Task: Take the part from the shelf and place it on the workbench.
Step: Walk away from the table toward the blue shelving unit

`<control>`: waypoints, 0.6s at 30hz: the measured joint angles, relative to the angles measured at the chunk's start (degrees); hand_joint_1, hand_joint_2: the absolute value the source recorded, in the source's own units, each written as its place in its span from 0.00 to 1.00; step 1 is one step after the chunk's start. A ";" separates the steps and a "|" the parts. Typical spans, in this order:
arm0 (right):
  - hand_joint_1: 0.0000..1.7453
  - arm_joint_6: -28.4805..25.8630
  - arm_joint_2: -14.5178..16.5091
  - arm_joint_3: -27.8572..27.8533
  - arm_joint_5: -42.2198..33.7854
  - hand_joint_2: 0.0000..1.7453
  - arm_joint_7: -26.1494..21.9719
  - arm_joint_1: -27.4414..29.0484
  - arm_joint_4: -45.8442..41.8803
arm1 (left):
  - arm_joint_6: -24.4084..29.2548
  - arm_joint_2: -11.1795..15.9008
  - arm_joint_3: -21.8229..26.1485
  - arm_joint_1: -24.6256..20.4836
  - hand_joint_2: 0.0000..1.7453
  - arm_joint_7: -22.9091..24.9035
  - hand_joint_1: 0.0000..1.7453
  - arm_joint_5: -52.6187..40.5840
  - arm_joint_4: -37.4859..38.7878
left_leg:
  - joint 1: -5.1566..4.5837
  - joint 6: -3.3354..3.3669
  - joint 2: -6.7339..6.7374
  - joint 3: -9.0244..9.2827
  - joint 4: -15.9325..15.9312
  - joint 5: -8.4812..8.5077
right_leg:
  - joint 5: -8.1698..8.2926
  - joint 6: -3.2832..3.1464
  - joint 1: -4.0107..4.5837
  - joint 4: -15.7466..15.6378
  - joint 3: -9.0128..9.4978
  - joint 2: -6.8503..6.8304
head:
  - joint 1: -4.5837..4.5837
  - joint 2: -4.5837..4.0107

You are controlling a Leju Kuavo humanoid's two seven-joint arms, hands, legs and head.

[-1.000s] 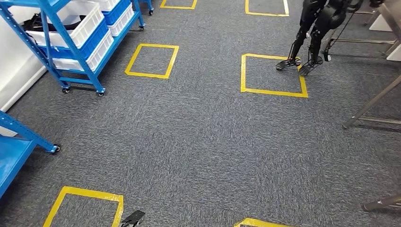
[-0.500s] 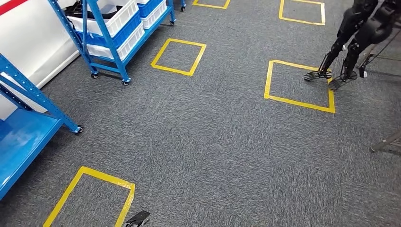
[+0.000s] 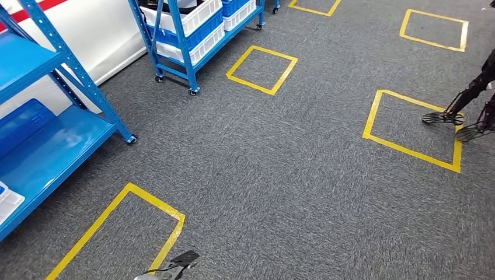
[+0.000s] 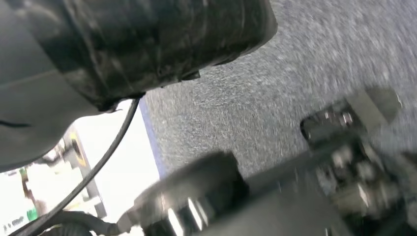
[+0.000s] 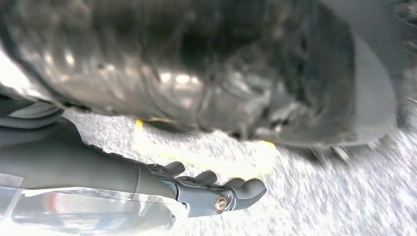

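The part isn't visible yet; the shelf (image 3: 70, 111) stands near, so heft and grip are unjudgeable. The right hand (image 5: 216, 194) hangs open, empty; the left hand (image 3: 175, 265) I cannot tell.

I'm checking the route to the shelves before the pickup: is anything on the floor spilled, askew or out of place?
Nothing stands out. The grey carpet shows no spill or debris, the yellow tape squares lie flat, and the blue shelf stands upright with its bins seated. Another robot's feet stand at the right edge, off the route.
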 joint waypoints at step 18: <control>0.00 3.80 1.75 -0.39 5.84 0.00 -0.77 -3.85 0.14 | -0.13 0.12 -2.97 1.24 1.00 -1.61 0.00 3.46 0.12 | -0.70 2.00 7.70 0.82 -1.66 1.18 | -4.47 0.73 0.81 2.91 1.28 -6.85 | -0.92 0.00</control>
